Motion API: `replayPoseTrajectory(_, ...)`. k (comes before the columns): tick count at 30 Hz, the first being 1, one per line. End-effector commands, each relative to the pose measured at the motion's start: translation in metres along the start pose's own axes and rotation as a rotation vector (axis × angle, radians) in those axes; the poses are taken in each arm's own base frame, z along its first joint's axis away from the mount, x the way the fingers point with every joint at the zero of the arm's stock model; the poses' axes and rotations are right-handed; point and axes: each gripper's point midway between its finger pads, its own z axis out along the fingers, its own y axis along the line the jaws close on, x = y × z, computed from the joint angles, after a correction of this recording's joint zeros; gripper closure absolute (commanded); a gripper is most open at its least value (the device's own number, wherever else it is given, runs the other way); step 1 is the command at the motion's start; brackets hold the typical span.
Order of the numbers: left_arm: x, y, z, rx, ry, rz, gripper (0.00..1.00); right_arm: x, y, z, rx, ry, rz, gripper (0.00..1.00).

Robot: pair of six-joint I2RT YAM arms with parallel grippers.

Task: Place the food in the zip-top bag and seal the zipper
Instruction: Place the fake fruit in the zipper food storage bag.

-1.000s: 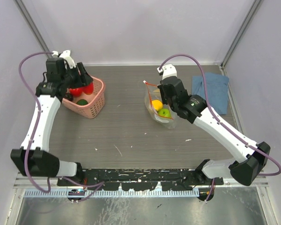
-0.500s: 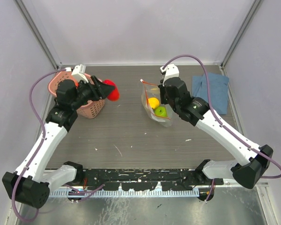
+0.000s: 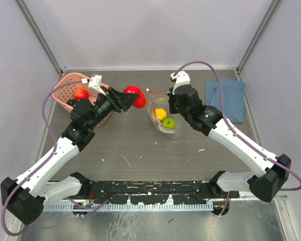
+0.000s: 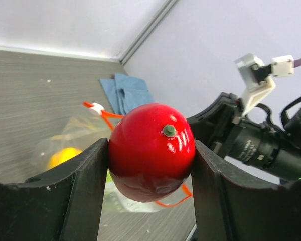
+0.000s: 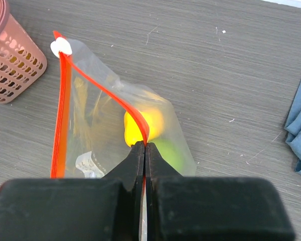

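My left gripper (image 3: pixel 134 97) is shut on a glossy red toy fruit (image 4: pixel 151 150), held in the air just left of the zip-top bag (image 3: pixel 163 118). The clear bag holds a yellow fruit (image 3: pixel 161 114) and a green fruit (image 3: pixel 168 122). My right gripper (image 5: pixel 145 146) is shut on the bag's orange-red zipper strip (image 5: pixel 103 93) and holds that edge up, so the mouth gapes toward the left. The white slider (image 5: pixel 61 47) sits at the strip's far end. In the left wrist view the bag (image 4: pixel 75 140) lies behind the red fruit.
A pink lattice basket (image 3: pixel 72 98) stands at the back left with another red fruit (image 3: pixel 81 93) in it. A folded blue cloth (image 3: pixel 226 98) lies at the back right. Enclosure walls close the back and sides.
My left arm has carried the red fruit rightward from the basket toward the bag's mouth. My right gripper has moved the bag's edge slightly left.
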Motion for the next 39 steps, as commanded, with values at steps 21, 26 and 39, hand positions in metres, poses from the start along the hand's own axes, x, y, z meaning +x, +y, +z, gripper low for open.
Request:
replayPoseTrajectory(21, 0.051, -0.036, 0.039, 0.064, -0.06, -0.022, 0.72, -0.025, 0.007, -0.005, -0.036, -0.093, 0.067, 1.0)
replayPoseTrajectory(26, 0.074, -0.033, 0.044, 0.046, -0.011, -0.044, 0.7, -0.026, 0.009, -0.004, -0.041, -0.098, 0.07, 1.0)
replayPoseTrajectory(39, 0.132, -0.031, 0.06, 0.008, 0.097, -0.072, 0.64, -0.029, 0.009, -0.006, -0.045, -0.113, 0.077, 1.0)
